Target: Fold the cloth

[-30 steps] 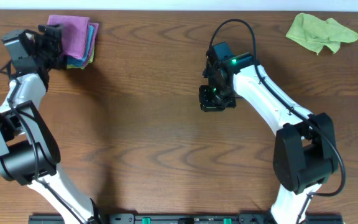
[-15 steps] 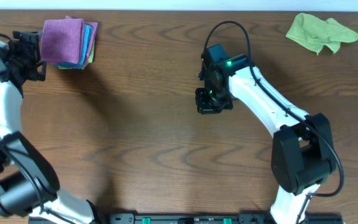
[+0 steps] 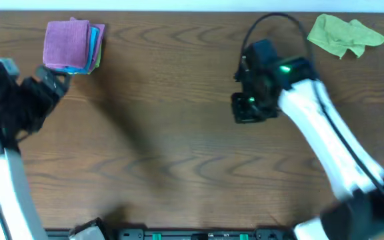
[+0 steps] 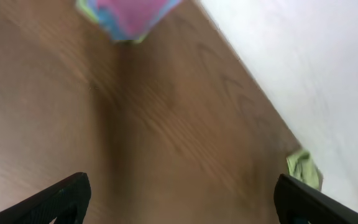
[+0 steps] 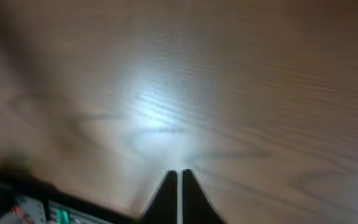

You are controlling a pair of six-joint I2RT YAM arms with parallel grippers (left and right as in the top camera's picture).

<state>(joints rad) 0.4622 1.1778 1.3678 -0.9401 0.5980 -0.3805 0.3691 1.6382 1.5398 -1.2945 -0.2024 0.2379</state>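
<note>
A crumpled green cloth (image 3: 344,35) lies at the table's far right corner; it also shows small in the left wrist view (image 4: 304,168). A stack of folded cloths with a purple one on top (image 3: 71,45) sits at the far left, and its edge shows in the left wrist view (image 4: 128,16). My left gripper (image 3: 53,83) is open and empty, just in front of the stack, its fingertips (image 4: 67,196) wide apart. My right gripper (image 3: 251,110) is shut and empty above bare wood in the middle right, its fingertips (image 5: 179,180) pressed together.
The wooden table (image 3: 165,147) fills the view. A white wall (image 4: 316,68) runs along its far edge. A black rail with connectors (image 3: 199,235) lies along the front edge.
My left gripper has pulled back from the stack toward the front left. My right arm has swung right, toward the green cloth. The views are blurred with motion.
</note>
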